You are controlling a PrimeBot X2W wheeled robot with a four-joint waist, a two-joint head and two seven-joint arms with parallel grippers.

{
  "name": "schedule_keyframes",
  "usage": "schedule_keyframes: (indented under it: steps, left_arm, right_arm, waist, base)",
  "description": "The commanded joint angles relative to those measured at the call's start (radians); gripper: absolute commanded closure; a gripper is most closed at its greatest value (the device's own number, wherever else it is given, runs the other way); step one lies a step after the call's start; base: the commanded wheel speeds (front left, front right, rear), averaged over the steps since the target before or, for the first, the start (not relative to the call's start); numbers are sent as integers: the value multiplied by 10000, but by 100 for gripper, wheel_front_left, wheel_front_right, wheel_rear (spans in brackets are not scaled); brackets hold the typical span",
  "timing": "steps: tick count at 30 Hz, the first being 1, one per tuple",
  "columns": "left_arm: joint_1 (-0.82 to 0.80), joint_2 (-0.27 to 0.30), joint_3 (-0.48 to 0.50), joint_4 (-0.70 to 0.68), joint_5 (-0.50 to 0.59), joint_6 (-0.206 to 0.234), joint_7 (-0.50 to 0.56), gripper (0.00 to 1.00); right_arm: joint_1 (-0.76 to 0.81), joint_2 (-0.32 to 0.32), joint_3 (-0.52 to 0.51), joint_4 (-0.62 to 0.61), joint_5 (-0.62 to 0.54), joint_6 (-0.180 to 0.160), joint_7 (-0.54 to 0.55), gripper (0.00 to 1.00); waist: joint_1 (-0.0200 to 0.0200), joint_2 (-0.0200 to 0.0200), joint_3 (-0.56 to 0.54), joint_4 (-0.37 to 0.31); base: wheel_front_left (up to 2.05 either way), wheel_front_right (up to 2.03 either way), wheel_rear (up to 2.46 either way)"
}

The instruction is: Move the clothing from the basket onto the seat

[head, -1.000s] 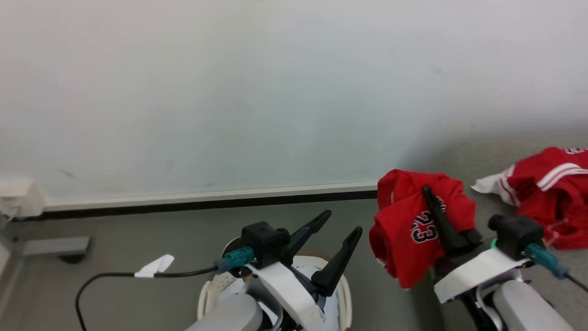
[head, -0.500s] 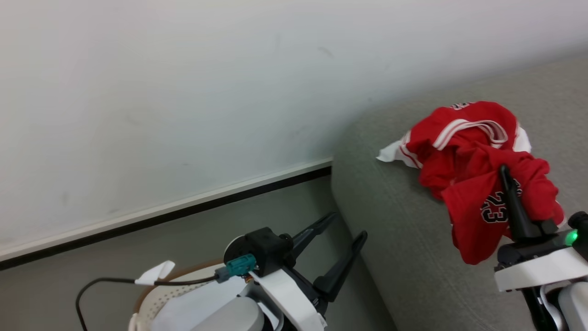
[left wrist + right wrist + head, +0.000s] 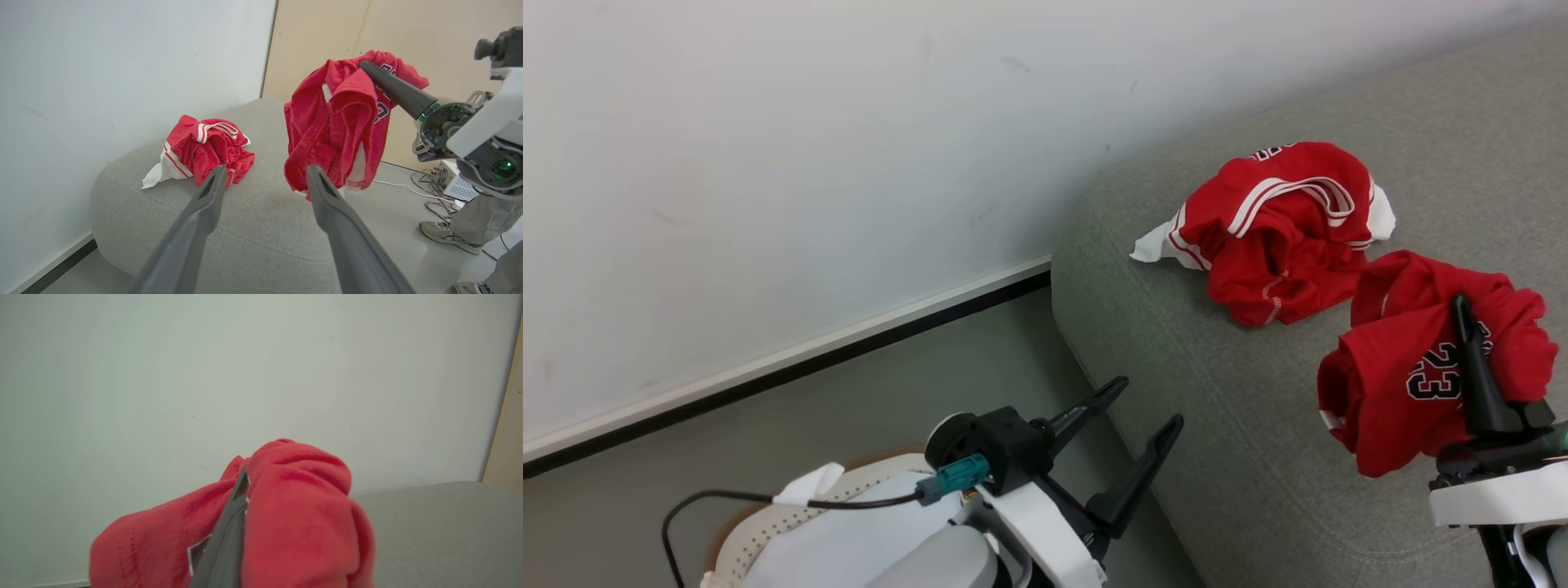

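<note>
My right gripper (image 3: 1463, 306) is shut on a red garment (image 3: 1405, 384) printed with the number 23, held hanging above the grey seat (image 3: 1233, 441). From the left wrist the same garment (image 3: 339, 122) dangles off the right gripper's dark finger (image 3: 392, 87). In the right wrist view red cloth (image 3: 294, 531) drapes over a finger (image 3: 229, 535). Another red garment with white stripes (image 3: 1282, 229) lies crumpled on the seat; it is the garment (image 3: 204, 151) seen from the left wrist. My left gripper (image 3: 1147, 402) is open and holds nothing, above the floor beside the seat. The basket (image 3: 792, 514) sits at the lower left, partly hidden by my left arm.
A pale wall (image 3: 809, 163) with a dark skirting strip runs behind the seat. A black cable (image 3: 711, 502) loops over the basket. In the left wrist view, a person's shoe (image 3: 443, 234), loose wires and a small white box (image 3: 453, 183) are on the floor to the right.
The camera has swung right, bringing the seat into view. My right gripper has carried the numbered garment from beside the seat to over it, near the striped garment.
</note>
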Motion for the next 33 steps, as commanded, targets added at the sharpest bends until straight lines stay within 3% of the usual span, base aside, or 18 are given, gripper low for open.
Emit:
schedule_keyframes:
  steps: [1,11,17,22,28,32,33]
  left_arm:
    - [-108,2,3,-34,129,-29,-15,0]
    - [-474,431,-34,-473,466,-3,186,0]
    - [-664,898,-26,-928,504,-5,513,0]
    - [-857,1276,43,-1299,566,19,792,0]
    - [-1011,1644,94,-1607,654,36,971,0]
    - [-1061,1804,155,-1762,644,73,989,0]
    - [-1074,1831,164,-1777,637,69,982,0]
  right_arm:
    - [141,-8,-123,-59,-78,-22,-14,100]
    - [-1238,-488,-797,-138,147,-22,523,100]
    - [-2222,-1397,-1461,656,43,-24,820,100]
    - [-3355,-2163,-1697,1760,99,-24,1003,100]
    - [-4674,-2491,-1640,3336,133,-24,1429,100]
    - [-5271,-2620,-940,5049,350,-24,2852,100]
    - [-5343,-2679,-652,5498,407,-24,3388,96]
  waist:
    - [-1,-1,128,108]
    - [-1,-1,1480,765]
    - [-1,-1,2493,1377]
    - [-1,-1,3234,1765]
    - [-1,-1,3836,2112]
    - [-1,-1,4083,2321]
    - [-1,-1,4105,2359]
  base:
    - [0,0,0]
    - [0,0,0]
    - [0,0,0]
    - [0,0,0]
    - [0,0,0]
    - [0,0,0]
    - [0,0,0]
